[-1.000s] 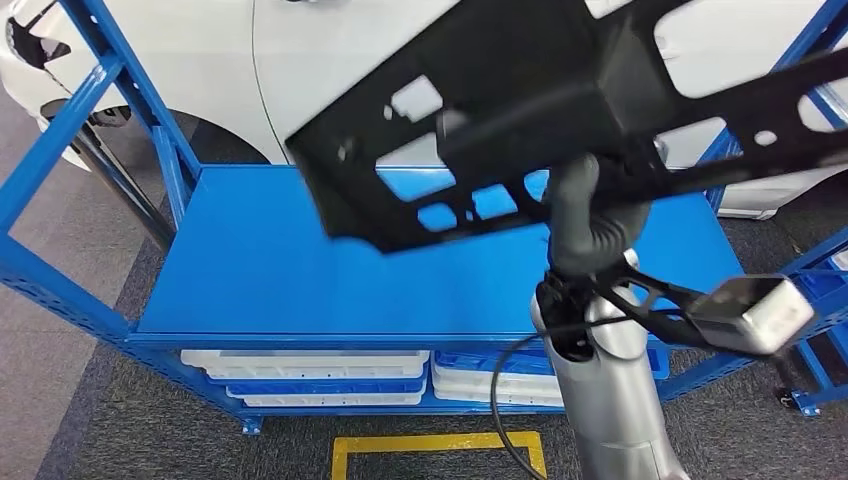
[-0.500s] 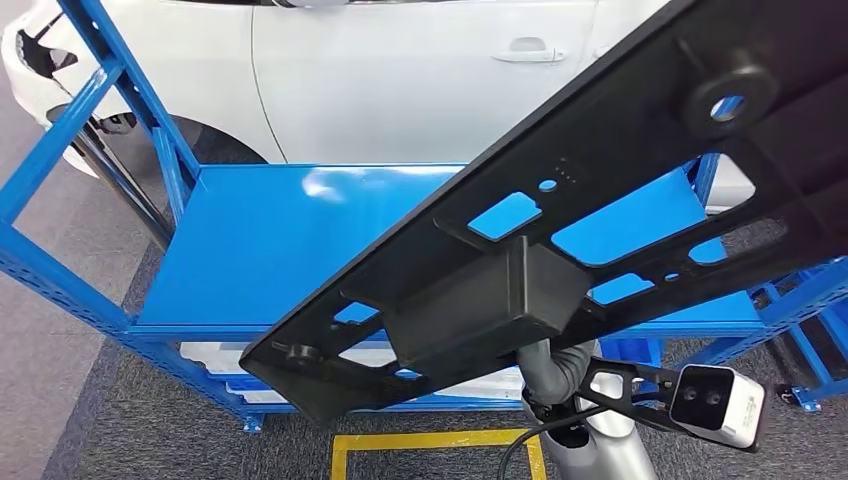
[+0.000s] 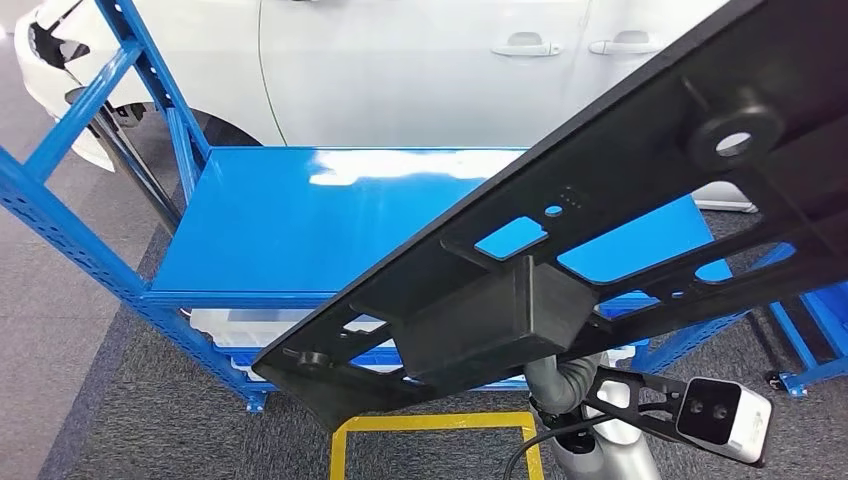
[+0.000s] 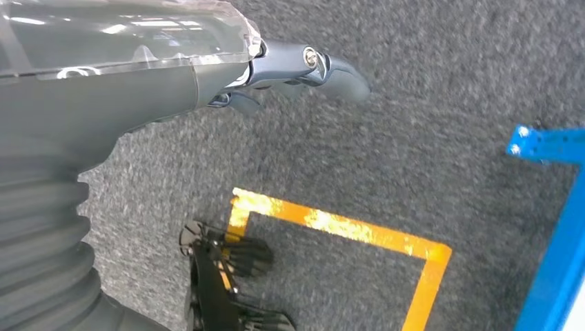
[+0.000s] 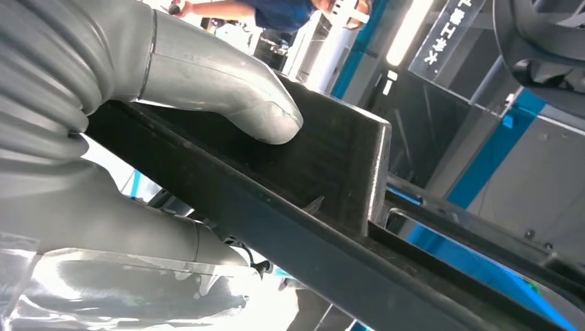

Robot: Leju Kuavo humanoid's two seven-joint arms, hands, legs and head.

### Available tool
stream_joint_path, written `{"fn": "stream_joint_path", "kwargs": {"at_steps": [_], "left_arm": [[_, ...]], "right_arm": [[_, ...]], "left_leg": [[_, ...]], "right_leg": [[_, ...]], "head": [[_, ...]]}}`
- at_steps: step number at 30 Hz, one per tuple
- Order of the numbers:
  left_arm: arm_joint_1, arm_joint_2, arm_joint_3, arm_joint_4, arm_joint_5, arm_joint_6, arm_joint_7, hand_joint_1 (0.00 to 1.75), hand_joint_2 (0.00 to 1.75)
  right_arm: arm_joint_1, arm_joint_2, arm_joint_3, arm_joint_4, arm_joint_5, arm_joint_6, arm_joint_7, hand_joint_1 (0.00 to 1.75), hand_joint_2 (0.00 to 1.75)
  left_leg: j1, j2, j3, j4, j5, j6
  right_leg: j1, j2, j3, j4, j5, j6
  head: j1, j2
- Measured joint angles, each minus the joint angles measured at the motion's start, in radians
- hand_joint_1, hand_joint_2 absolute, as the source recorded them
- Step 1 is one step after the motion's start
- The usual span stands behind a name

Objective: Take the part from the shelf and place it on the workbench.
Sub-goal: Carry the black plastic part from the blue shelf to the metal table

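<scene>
The part [image 3: 620, 200] is a large flat black panel with cut-outs and a box-shaped block on its underside. It hangs tilted close in front of me, running from lower left to upper right, clear of the blue shelf [image 3: 300, 230]. My right hand [image 3: 562, 382] holds it from beneath, near the block. In the right wrist view the grey thumb [image 5: 227, 89] presses on the part's [image 5: 331, 165] block and the fingers lie under its edge. My left hand [image 4: 296, 65] hangs over the carpet, fingers loosely extended, holding nothing.
A white car [image 3: 400, 70] stands behind the shelf. White trays [image 3: 215, 325] lie on the shelf's lower level. A yellow floor marking [image 3: 430, 425] lies on the grey carpet before it. More blue racking [image 3: 820, 330] stands at the right. A person [image 5: 290, 10] stands in the background.
The part swung from high over the shelf down and toward me, now tilted across the view. The whole picture shifted slightly; the shelf looks a little farther away.
</scene>
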Motion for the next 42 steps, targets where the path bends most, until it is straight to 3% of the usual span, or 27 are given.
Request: {"fn": "stream_joint_path", "kwargs": {"at_steps": [1, 2, 4, 5, 6, 8, 10, 12, 13, 15, 16, 18, 20, 21, 23, 25, 27, 28, 30, 31, 32, 35, 36, 37, 39, 40, 42], "left_arm": [[-0.001, 0.0, 0.0, 0.0, 0.0, 0.0, 0.001, 0.0, 1.75], [-0.001, 0.0, 0.0, 0.0, 0.0, 0.001, 0.001, 0.0, 1.75], [-0.002, 0.0, 0.0, 0.0, 0.0, 0.001, 0.001, 0.0, 1.75], [-0.002, 0.001, 0.0, 0.0, 0.001, 0.001, 0.001, 0.0, 1.75], [-0.001, 0.001, 0.001, 0.0, 0.002, 0.001, 0.002, 0.0, 1.75], [-0.001, 0.001, 0.003, 0.0, 0.007, 0.002, 0.004, 0.0, 1.75], [-0.001, 0.0, 0.007, 0.0, 0.011, -0.001, 0.009, 0.0, 1.75], [-0.001, 0.0, 0.009, 0.0, 0.008, -0.007, 0.016, 0.0, 1.75], [-0.001, 0.0, 0.009, 0.0, 0.004, -0.011, 0.02, 0.0, 1.75], [-0.001, -0.001, 0.009, 0.0, -0.002, -0.014, 0.028, 0.0, 1.75], [0.0, -0.002, 0.009, 0.0, -0.004, -0.015, 0.033, 0.0, 1.75], [0.002, -0.002, 0.009, 0.0, -0.007, -0.014, 0.044, 0.0, 1.75], [0.003, -0.003, 0.009, 0.0, -0.008, -0.014, 0.053, 0.0, 1.75], [0.003, -0.004, 0.009, 0.0, -0.008, -0.014, 0.056, 0.0, 1.75], [0.004, -0.005, 0.009, 0.0, -0.007, -0.013, 0.06, 0.0, 1.75], [0.003, -0.007, 0.009, 0.0, -0.006, -0.011, 0.064, 0.0, 1.75], [0.0, -0.009, 0.009, 0.0, -0.003, -0.008, 0.067, 0.0, 1.75], [-0.001, -0.011, 0.01, 0.0, -0.002, -0.007, 0.068, 0.0, 1.75], [0.002, -0.017, 0.01, 0.0, 0.0, -0.005, 0.069, 0.0, 1.75], [0.004, -0.02, 0.01, 0.001, 0.0, -0.004, 0.07, 0.0, 1.75], [0.005, -0.023, 0.011, 0.001, -0.001, -0.003, 0.072, 0.0, 1.75], [0.006, -0.033, 0.011, 0.001, -0.006, -0.002, 0.075, 0.0, 1.75], [0.007, -0.036, 0.011, 0.001, -0.008, -0.002, 0.076, 0.0, 1.75], [0.009, -0.041, 0.011, 0.001, -0.011, -0.002, 0.077, 0.0, 1.75], [0.011, -0.049, 0.011, 0.001, -0.017, -0.003, 0.079, 0.0, 1.75], [0.011, -0.053, 0.011, 0.001, -0.02, -0.004, 0.08, 0.0, 1.75], [0.011, -0.061, 0.01, 0.001, -0.025, -0.005, 0.08, 0.0, 1.75]], "right_arm": [[0.0, 0.0, -0.002, 0.0, 0.0, 0.0, 0.0, 1.75, 1.75], [0.001, -0.001, -0.005, -0.001, -0.001, -0.001, 0.0, 1.75, 1.75], [0.001, -0.001, -0.008, -0.001, -0.001, -0.001, 0.0, 1.75, 1.75], [0.002, -0.002, -0.008, -0.001, -0.001, -0.002, 0.0, 1.75, 1.75], [0.002, -0.002, -0.01, -0.001, -0.001, -0.005, 0.0, 1.75, 1.75], [0.003, -0.002, -0.014, -0.002, -0.001, -0.019, 0.0, 1.75, 1.75], [0.003, -0.002, -0.02, -0.009, 0.004, -0.038, 0.0, 1.75, 1.75], [0.003, 0.001, -0.029, -0.025, 0.014, -0.051, -0.001, 1.75, 1.75], [0.004, 0.003, -0.033, -0.034, 0.017, -0.053, -0.001, 1.75, 1.75], [0.009, 0.006, -0.04, -0.045, 0.013, -0.042, -0.002, 1.75, 1.75], [0.01, 0.006, -0.041, -0.048, 0.008, -0.028, -0.002, 1.75, 1.75], [0.013, 0.007, -0.043, -0.049, 0.0, 0.014, -0.002, 1.75, 1.75], [0.016, 0.008, -0.051, -0.05, -0.002, 0.056, -0.002, 1.75, 1.75], [0.018, 0.009, -0.055, -0.05, -0.001, 0.071, -0.002, 1.75, 1.75], [0.019, 0.012, -0.065, -0.05, 0.0, 0.088, -0.002, 1.75, 1.75], [0.02, 0.014, -0.074, -0.05, 0.0, 0.1, -0.002, 1.75, 1.75], [0.021, 0.016, -0.082, -0.05, -0.001, 0.112, -0.002, 1.75, 1.75], [0.021, 0.016, -0.086, -0.05, -0.001, 0.117, -0.002, 1.75, 1.75], [0.023, 0.016, -0.091, -0.05, -0.001, 0.122, -0.002, 1.75, 1.75], [0.024, 0.016, -0.094, -0.05, -0.001, 0.123, -0.002, 1.75, 1.75], [0.027, 0.015, -0.098, -0.05, 0.0, 0.123, -0.002, 1.75, 1.75], [0.047, 0.014, -0.113, -0.051, 0.012, 0.129, -0.002, 1.75, 1.75], [0.057, 0.014, -0.119, -0.051, 0.018, 0.135, -0.002, 1.75, 1.75], [0.067, 0.014, -0.125, -0.052, 0.023, 0.142, -0.002, 1.75, 1.75], [0.083, 0.013, -0.14, -0.057, 0.029, 0.158, -0.002, 1.75, 1.75], [0.09, 0.014, -0.149, -0.061, 0.031, 0.167, -0.002, 1.75, 1.75], [0.101, 0.014, -0.166, -0.069, 0.033, 0.183, -0.002, 1.75, 1.75]], "left_leg": [[0.002, 0.003, -0.008, -0.003, 0.013, 0.007], [0.004, 0.006, -0.02, -0.007, 0.027, 0.013], [0.004, 0.009, -0.049, -0.007, 0.052, 0.02], [0.004, 0.01, -0.065, -0.006, 0.064, 0.019], [0.004, 0.011, -0.082, -0.006, 0.075, 0.019], [0.003, 0.013, -0.113, -0.003, 0.096, 0.016], [0.003, 0.013, -0.138, 0.003, 0.115, 0.01], [0.001, 0.012, -0.15, 0.006, 0.131, 0.0], [0.001, 0.012, -0.152, 0.005, 0.14, -0.006], [0.003, 0.011, -0.155, -0.001, 0.156, -0.019], [0.004, 0.01, -0.161, 0.005, 0.147, -0.024], [0.005, 0.008, -0.185, 0.07, 0.071, -0.03], [0.005, 0.008, -0.216, 0.2, -0.027, -0.034], [0.005, 0.008, -0.223, 0.257, -0.048, -0.036], [0.005, 0.008, -0.197, 0.289, -0.023, -0.036], [0.005, 0.008, -0.104, 0.191, 0.016, -0.03], [0.001, 0.007, 0.001, 0.049, 0.0, -0.021], [-0.003, 0.006, 0.028, 0.005, -0.014, -0.017], [-0.006, 0.007, 0.026, -0.017, -0.01, -0.006], [-0.005, 0.009, 0.017, -0.019, 0.001, 0.001], [-0.003, 0.012, 0.006, -0.02, 0.013, 0.008], [-0.002, 0.016, -0.037, -0.021, 0.051, 0.021], [-0.002, 0.016, -0.053, -0.02, 0.063, 0.021], [-0.002, 0.016, -0.07, -0.019, 0.075, 0.02], [-0.002, 0.016, -0.104, -0.014, 0.097, 0.016], [-0.001, 0.016, -0.119, -0.01, 0.107, 0.012], [-0.003, 0.015, -0.139, -0.001, 0.122, 0.004]], "right_leg": [[-0.002, 0.002, -0.008, 0.011, -0.018, 0.005], [-0.003, 0.003, -0.02, 0.041, -0.055, 0.009], [-0.007, 0.004, -0.053, 0.158, -0.164, 0.016], [-0.008, 0.004, -0.065, 0.223, -0.204, 0.019], [-0.009, 0.003, -0.066, 0.271, -0.222, 0.02], [-0.009, 0.003, -0.021, 0.271, -0.194, 0.021], [-0.008, 0.003, 0.088, 0.145, -0.158, 0.015], [-0.003, 0.003, 0.182, 0.01, -0.168, 0.004], [0.001, 0.003, 0.201, -0.024, -0.176, -0.002], [0.001, 0.002, 0.196, -0.036, -0.164, -0.016], [0.0, 0.0, 0.189, -0.039, -0.153, -0.024], [-0.004, -0.003, 0.167, -0.044, -0.126, -0.039], [0.0, -0.004, 0.136, -0.041, -0.102, -0.046], [0.002, -0.004, 0.12, -0.039, -0.091, -0.046], [0.005, -0.005, 0.084, -0.031, -0.07, -0.044], [0.007, -0.004, 0.052, -0.02, -0.051, -0.039], [0.009, -0.005, 0.031, -0.01, -0.035, -0.03], [0.009, -0.006, 0.026, -0.008, -0.026, -0.025], [0.007, -0.006, 0.019, -0.009, -0.01, -0.012], [0.005, -0.005, 0.012, -0.005, -0.016, -0.007], [0.003, -0.003, 0.001, 0.013, -0.042, -0.001], [-0.004, -0.002, -0.048, 0.172, -0.19, 0.013], [-0.006, -0.002, -0.058, 0.233, -0.22, 0.016], [-0.008, -0.002, -0.057, 0.274, -0.223, 0.018], [-0.009, -0.002, -0.009, 0.261, -0.176, 0.019], [-0.009, -0.002, 0.042, 0.204, -0.151, 0.017], [-0.006, -0.002, 0.157, 0.051, -0.153, 0.009]], "head": [[0.0, 0.0], [0.0, 0.0], [0.0, 0.0], [0.0, 0.0], [0.0, 0.0], [0.0, 0.0], [0.0, 0.0], [0.0, 0.0], [0.0, 0.0], [0.0, 0.0], [0.0, 0.0], [0.0, 0.0], [0.0, 0.0], [0.0, 0.0], [0.0, 0.0], [0.0, 0.0], [0.0, 0.0], [0.0, 0.0], [0.0, 0.0], [0.0, 0.0], [0.0, 0.0], [0.0, 0.0], [0.0, 0.0], [0.0, 0.0], [0.0, 0.0], [0.0, 0.0], [0.0, 0.0]]}}
